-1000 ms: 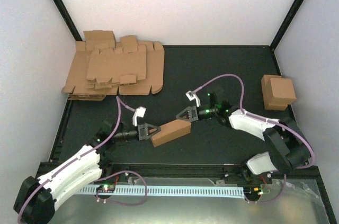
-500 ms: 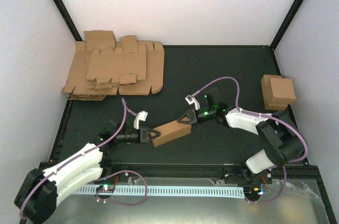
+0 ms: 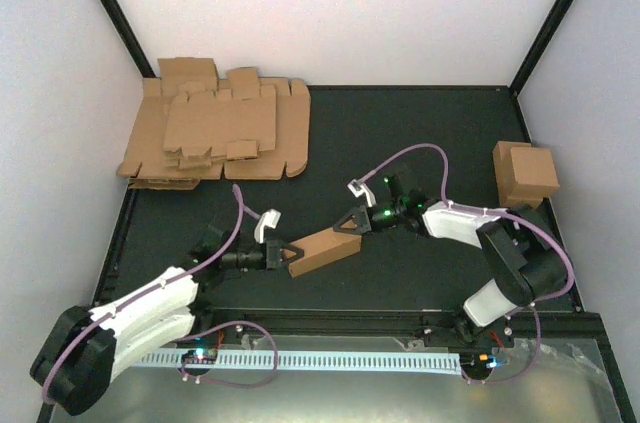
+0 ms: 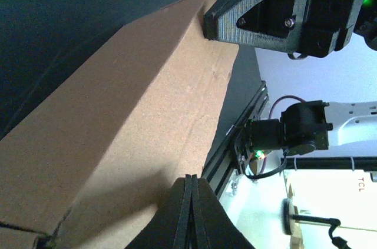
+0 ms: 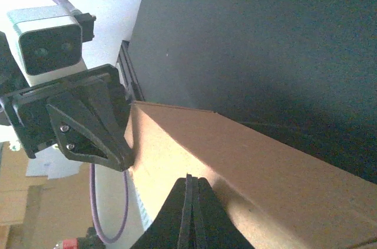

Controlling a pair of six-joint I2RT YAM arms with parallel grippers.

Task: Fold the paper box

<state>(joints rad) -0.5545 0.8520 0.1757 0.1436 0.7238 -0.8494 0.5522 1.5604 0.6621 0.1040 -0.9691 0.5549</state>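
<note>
- Near the middle of the table's front half, my left gripper [image 3: 288,255] is clenched. In its wrist view the two fingers [image 4: 206,225] meet along a thin seam with nothing between them.
- Its closed tip points right and sits at the left end of the paper box [image 3: 325,248]. It looks to be touching the cardboard, but it grasps nothing.
- My right gripper [image 3: 352,223] is clenched the same way, its fingers pressed flat together in its own wrist view with no gap.
- That tip points left and meets the box at its right, far end, by the top corner. The left wrist camera shows its dark triangular finger right at that corner.
- The box lies between the two tips on the black table [image 3: 420,123]. It is a long, closed brown shape set at a slant, with its left end nearer to me and its right end farther.
- A purple cable [image 3: 420,150] loops up above the right arm.
- Well apart at the far left corner sits a pile of flat blanks [image 3: 220,133], spread loosely and overlapping.
- By the right edge of the table stands a small folded box [image 3: 525,173], clear of both arms.
- Pale walls [image 3: 330,13] close in the far side and both flanks.
</note>
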